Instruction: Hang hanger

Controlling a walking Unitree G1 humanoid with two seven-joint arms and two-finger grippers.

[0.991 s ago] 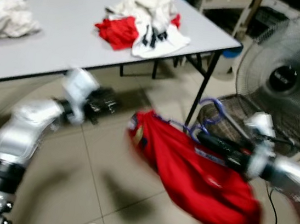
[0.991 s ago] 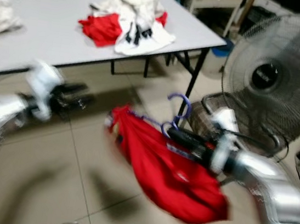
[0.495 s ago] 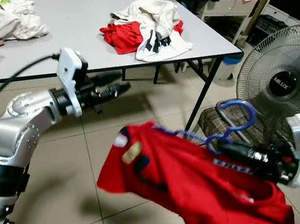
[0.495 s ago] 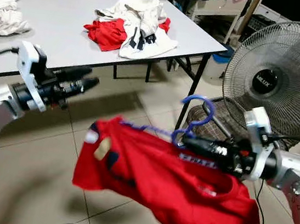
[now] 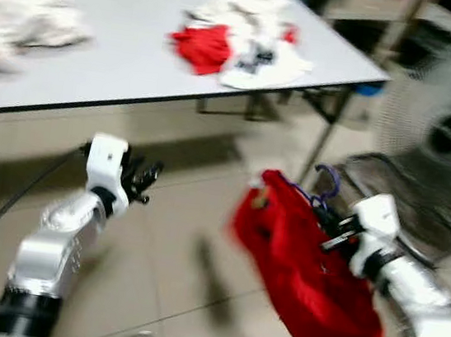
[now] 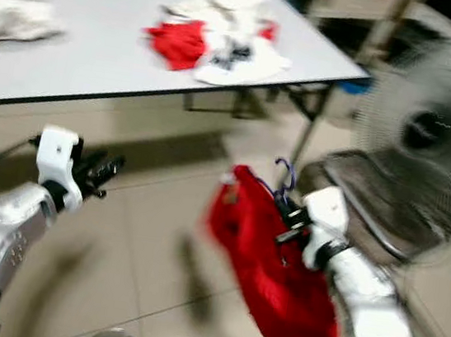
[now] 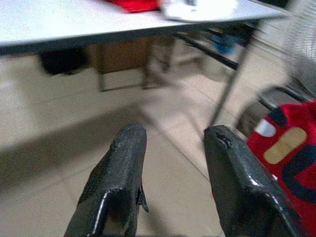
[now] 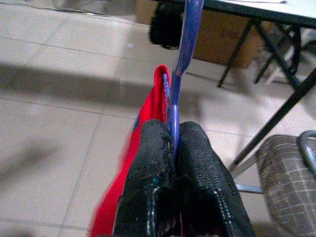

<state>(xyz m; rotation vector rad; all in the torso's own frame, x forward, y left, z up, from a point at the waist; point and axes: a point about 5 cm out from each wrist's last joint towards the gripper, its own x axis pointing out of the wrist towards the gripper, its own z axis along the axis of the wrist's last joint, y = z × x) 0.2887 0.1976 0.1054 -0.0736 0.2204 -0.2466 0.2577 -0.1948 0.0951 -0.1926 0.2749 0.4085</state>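
Note:
A blue hanger carries a red shirt that hangs over the tiled floor. My right gripper is shut on the hanger's blue stem, just below its hook. The shirt drapes down past that gripper's fingers. My left gripper is open with nothing between its fingers; it is held out over the floor to the left, near the table's front edge. The eye views are blurred.
A grey folding table stands ahead with red and white clothes heaped on it and more white cloth at its left. A large floor fan and a checked stool stand at the right.
The whole view has shifted and blurred, so the camera has moved. My right arm now holds the hanger closer in, with the shirt hanging narrower. My left arm has dropped lower.

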